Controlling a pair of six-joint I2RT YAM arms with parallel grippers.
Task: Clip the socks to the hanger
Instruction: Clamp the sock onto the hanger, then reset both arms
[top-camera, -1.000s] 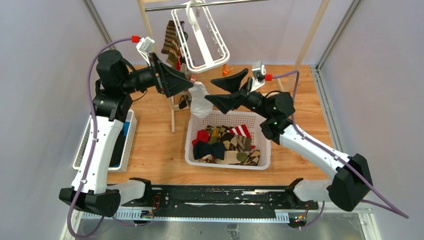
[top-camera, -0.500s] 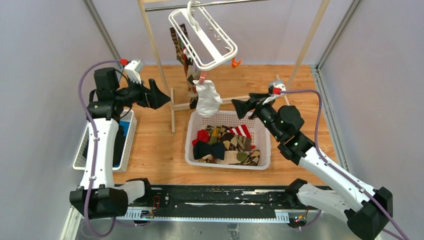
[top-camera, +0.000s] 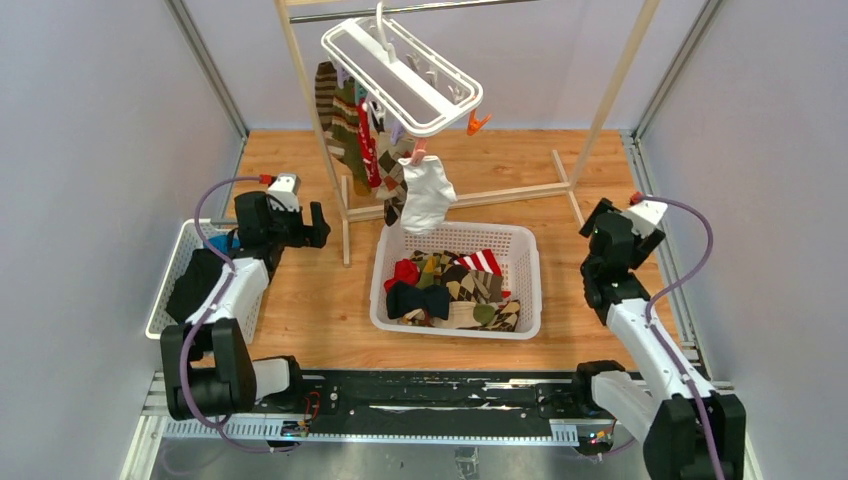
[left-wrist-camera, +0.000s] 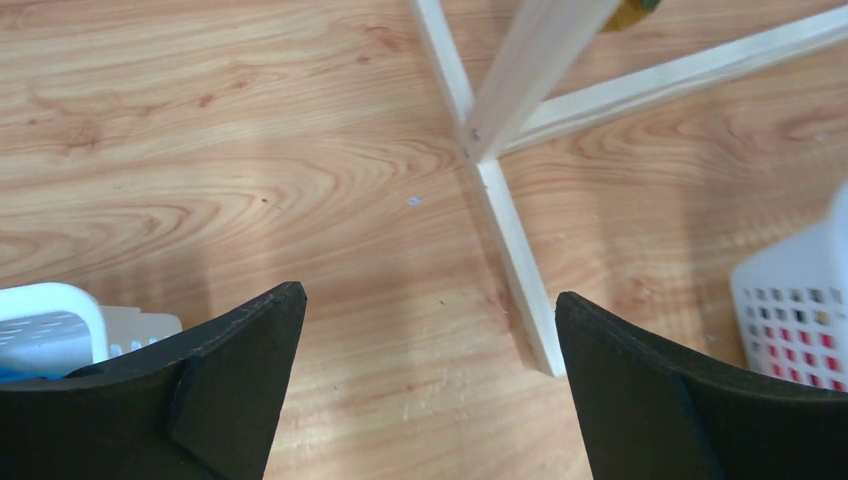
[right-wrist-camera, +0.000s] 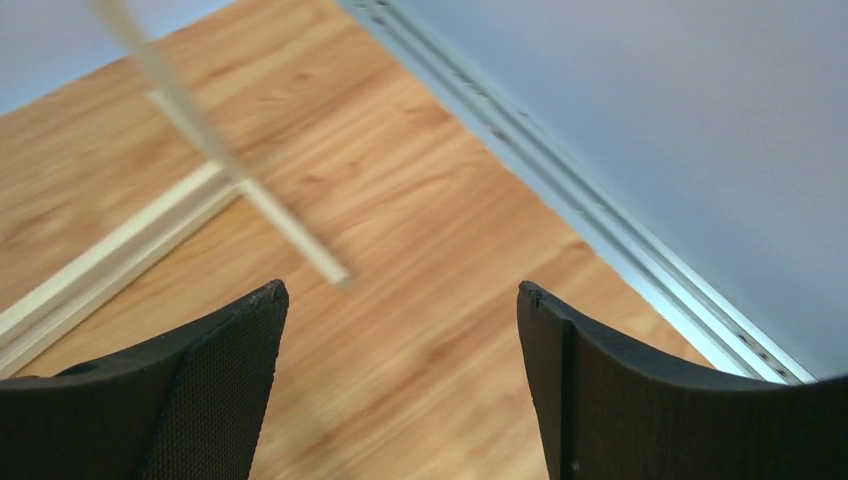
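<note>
The white hanger (top-camera: 441, 121) hangs tilted from the rack's metal bar. Striped and dark socks (top-camera: 347, 125) dangle from its left clips, and a white sock (top-camera: 428, 194) hangs from a clip over the basket. More socks (top-camera: 452, 286) of mixed colours lie in the white basket (top-camera: 531, 290). My left gripper (top-camera: 317, 223) is low on the left, apart from the hanger; in the left wrist view it (left-wrist-camera: 430, 300) is open over bare wood. My right gripper (top-camera: 602, 222) is drawn back at the right; it (right-wrist-camera: 400, 292) is open and holds nothing.
The wooden rack's post (top-camera: 311, 110) and floor rails (left-wrist-camera: 512, 250) stand between my left gripper and the basket. A small white tray (top-camera: 172, 300) with a dark bundle sits at the far left. An aluminium wall rail (right-wrist-camera: 600, 230) runs close to my right gripper.
Both arms have pulled back and down from the hanger to the table's sides. The white sock now hangs free from its clip, and the hanger has turned. The right jaws widened.
</note>
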